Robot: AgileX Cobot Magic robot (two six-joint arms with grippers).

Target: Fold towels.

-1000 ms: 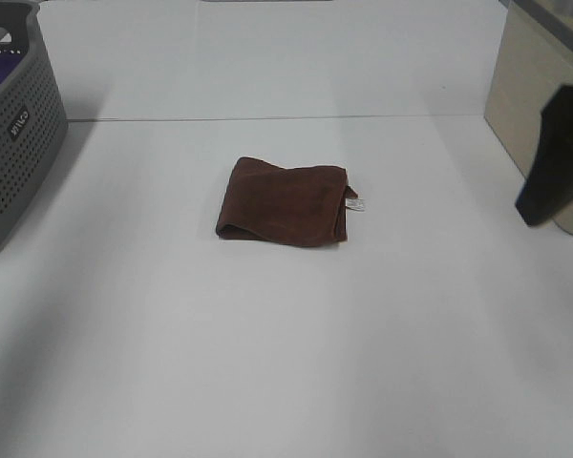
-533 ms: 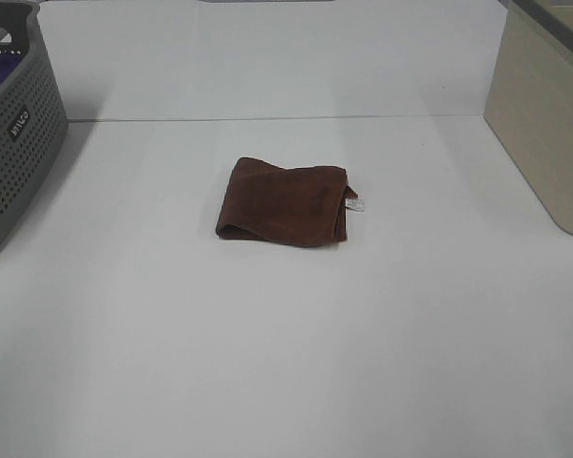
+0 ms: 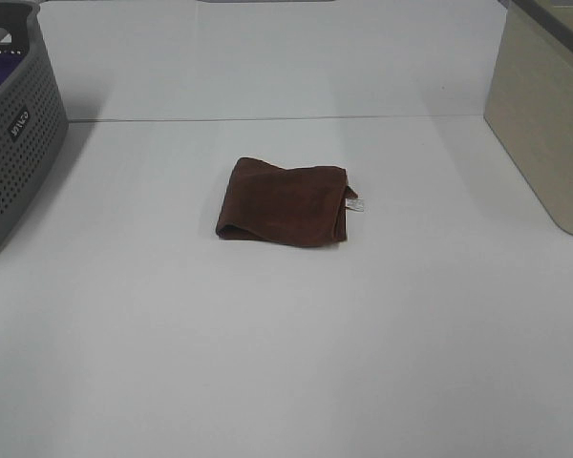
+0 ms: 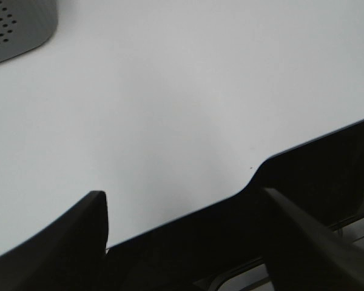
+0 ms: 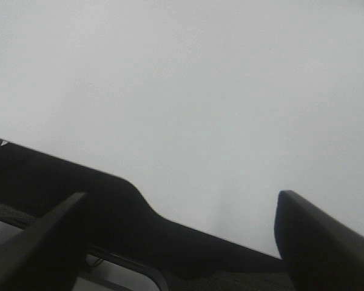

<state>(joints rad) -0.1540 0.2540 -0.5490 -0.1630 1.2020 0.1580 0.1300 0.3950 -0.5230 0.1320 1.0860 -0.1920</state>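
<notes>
The towel point(image 3: 285, 201) is a dark reddish-brown cloth lying folded into a small rectangle on the white table point(image 3: 286, 334), near its middle. A small white label point(image 3: 355, 204) sticks out at its right edge. Neither gripper shows in the exterior high view. In the left wrist view my left gripper point(image 4: 182, 209) is open and empty over the table's near edge. In the right wrist view my right gripper point(image 5: 182, 206) is open and empty over bare table. The towel shows in neither wrist view.
A grey perforated basket point(image 3: 10, 124) stands at the far left, with something purple inside; its corner shows in the left wrist view point(image 4: 15, 30). A beige bin point(image 3: 544, 105) stands at the far right. A seam point(image 3: 267, 119) crosses the table behind the towel.
The right arm, seen at the right edge one second ago, has drawn back out of the exterior high view. The towel has not moved.
</notes>
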